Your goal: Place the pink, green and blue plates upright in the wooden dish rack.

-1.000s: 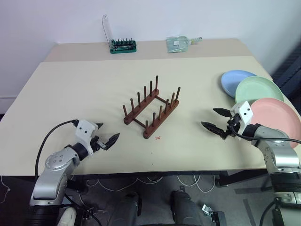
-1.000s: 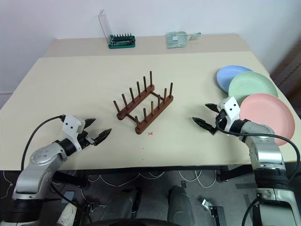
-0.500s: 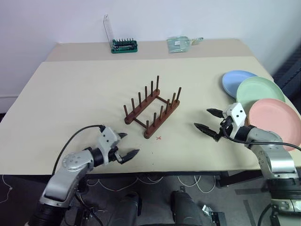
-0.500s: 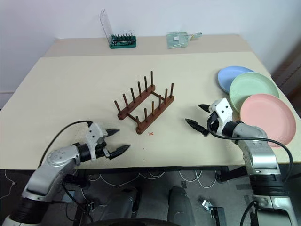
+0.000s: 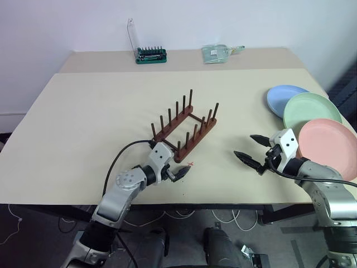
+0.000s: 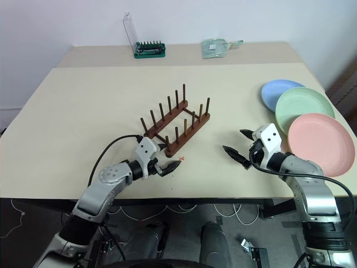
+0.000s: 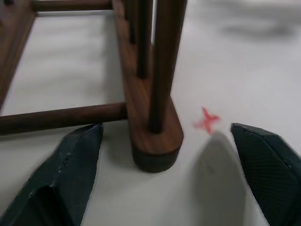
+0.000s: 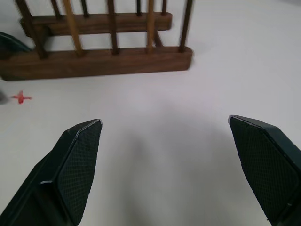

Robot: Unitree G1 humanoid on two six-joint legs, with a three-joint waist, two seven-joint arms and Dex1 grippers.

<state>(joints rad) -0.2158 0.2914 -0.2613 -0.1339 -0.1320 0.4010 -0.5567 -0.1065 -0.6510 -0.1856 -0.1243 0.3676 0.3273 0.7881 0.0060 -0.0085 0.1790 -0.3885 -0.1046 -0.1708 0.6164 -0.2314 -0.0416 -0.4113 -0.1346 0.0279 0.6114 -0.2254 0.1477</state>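
The wooden dish rack point(image 5: 184, 130) stands at the table's middle, its pegs bare. My left gripper point(image 5: 177, 172) sits low at the rack's near end, open. In the left wrist view the end of one rail point(image 7: 154, 136) lies between the two fingers point(image 7: 70, 165), with a gap on each side. My right gripper point(image 5: 247, 147) hovers open and holds nothing, between the rack and the plates. The blue plate point(image 5: 285, 98), green plate point(image 5: 312, 109) and pink plate point(image 5: 330, 144) lie overlapping at the table's right edge.
A small red cross point(image 7: 207, 121) is marked on the table point(image 5: 95, 117) just by the rack's near end. A green tool holder point(image 5: 151, 54) and a clear packet point(image 5: 218, 52) sit at the far edge.
My left arm has swung right from the table's near left to the rack's near end, and its fingers have narrowed a little. The right gripper has hardly moved.
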